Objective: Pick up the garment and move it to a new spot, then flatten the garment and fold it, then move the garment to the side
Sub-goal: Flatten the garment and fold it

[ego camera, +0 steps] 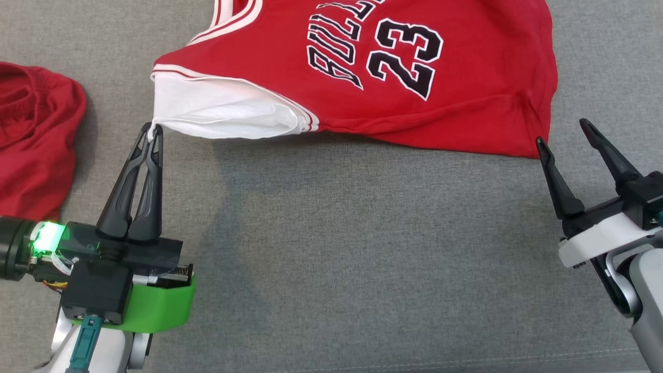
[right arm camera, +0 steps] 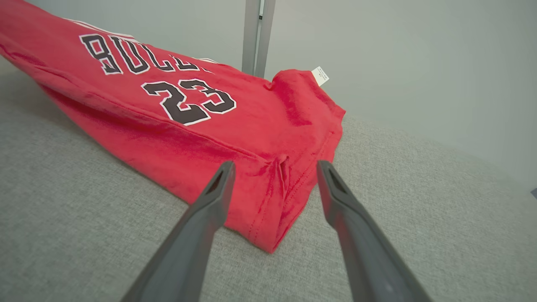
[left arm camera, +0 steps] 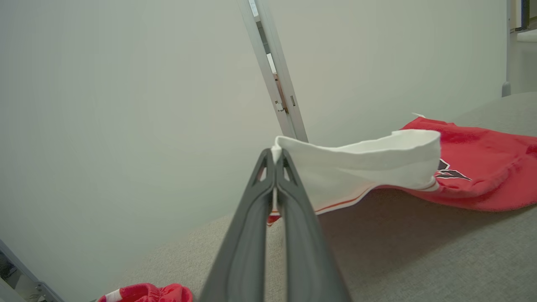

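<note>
**Head view.** The red Bulls jersey (ego camera: 362,67) is laid across the far part of the grey upholstered surface (ego camera: 336,248), number side up. Its white inner face is turned out at the left end. The left gripper (ego camera: 153,130) is pressed together on a small tip of that white fabric. Because so little cloth is pinched, it could be lost if a hard pull were applied. The right gripper (ego camera: 562,132) is spread wide just beside the jersey's near right corner, and nothing is held in it. With that end free, the jersey would probably be dragged and bunched by a one-sided pull rather than stretched flat. A second red garment (ego camera: 31,140) lies near the left arm and could be snagged by a wide sweep.

**Left wrist view.** The white fabric is seen lifted off the surface and drawn into a hanging loop, nipped at the very fingertips. The red body rests on the surface beyond it. A twist could be set into the cloth if the loop were laid down folded over.

**Right wrist view.** The jaws are held well apart, astride the jersey's hem corner (right arm camera: 268,235), and no cloth is clamped between them. Whether the fingertips touch the fabric cannot be told. If they were closed here, a doubled fold might be caught instead of a single layer.
</note>
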Motion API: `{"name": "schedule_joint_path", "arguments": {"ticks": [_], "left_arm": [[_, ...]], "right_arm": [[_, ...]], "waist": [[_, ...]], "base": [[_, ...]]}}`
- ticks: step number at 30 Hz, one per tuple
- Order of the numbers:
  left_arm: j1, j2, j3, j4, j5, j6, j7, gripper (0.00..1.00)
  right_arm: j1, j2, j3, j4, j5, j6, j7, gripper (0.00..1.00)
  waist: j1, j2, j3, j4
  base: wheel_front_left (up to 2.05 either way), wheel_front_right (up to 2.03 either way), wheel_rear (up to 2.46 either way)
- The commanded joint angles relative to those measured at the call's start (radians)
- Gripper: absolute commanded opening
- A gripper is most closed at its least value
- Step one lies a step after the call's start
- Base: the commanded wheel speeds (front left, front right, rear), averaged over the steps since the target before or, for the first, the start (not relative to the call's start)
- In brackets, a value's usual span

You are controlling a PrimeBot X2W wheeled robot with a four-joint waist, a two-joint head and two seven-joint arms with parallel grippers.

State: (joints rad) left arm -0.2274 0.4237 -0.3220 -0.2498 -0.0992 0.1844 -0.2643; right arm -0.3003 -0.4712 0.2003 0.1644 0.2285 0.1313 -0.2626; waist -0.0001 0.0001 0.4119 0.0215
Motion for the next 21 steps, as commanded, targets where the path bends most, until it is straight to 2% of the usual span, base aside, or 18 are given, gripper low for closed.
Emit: {"name": "schedule_joint_path", "arguments": {"ticks": [1,5,12,18,21], "left_arm": [[0.017,-0.009,0.014,0.005,0.008,-0.005,0.0,0.0],[0.027,-0.028,0.038,0.018,0.015,-0.025,0.0,0.0],[0.018,-0.075,0.059,0.043,0.007,-0.072,0.0,0.0],[-0.006,-0.114,0.072,0.052,0.022,-0.115,0.0,0.0],[-0.006,-0.127,0.081,0.053,0.028,-0.128,0.0,0.0]], "right_arm": [[-0.006,0.003,-0.004,0.002,0.017,-0.001,-0.003,1.0],[-0.082,0.016,0.016,0.068,0.08,-0.001,0.031,1.0],[-0.301,0.041,0.089,0.239,0.14,-0.001,0.245,1.0],[-0.393,0.052,0.151,0.334,0.147,-0.001,0.378,1.0],[-0.405,0.051,0.165,0.358,0.144,-0.001,0.418,0.84]], "waist": [[0.0001,-0.0001,0.002,0.001],[0.0001,-0.0001,0.011,-0.001],[0.0001,-0.0001,0.021,0.006],[0.0001,-0.0001,0.02,0.028],[0.0001,-0.0001,0.019,0.035]], "base": [[0.0,0.0,0.0],[0.0,0.0,0.0],[0.0,0.0,0.0],[0.0,0.0,0.0],[0.0,0.0,0.0]]}}
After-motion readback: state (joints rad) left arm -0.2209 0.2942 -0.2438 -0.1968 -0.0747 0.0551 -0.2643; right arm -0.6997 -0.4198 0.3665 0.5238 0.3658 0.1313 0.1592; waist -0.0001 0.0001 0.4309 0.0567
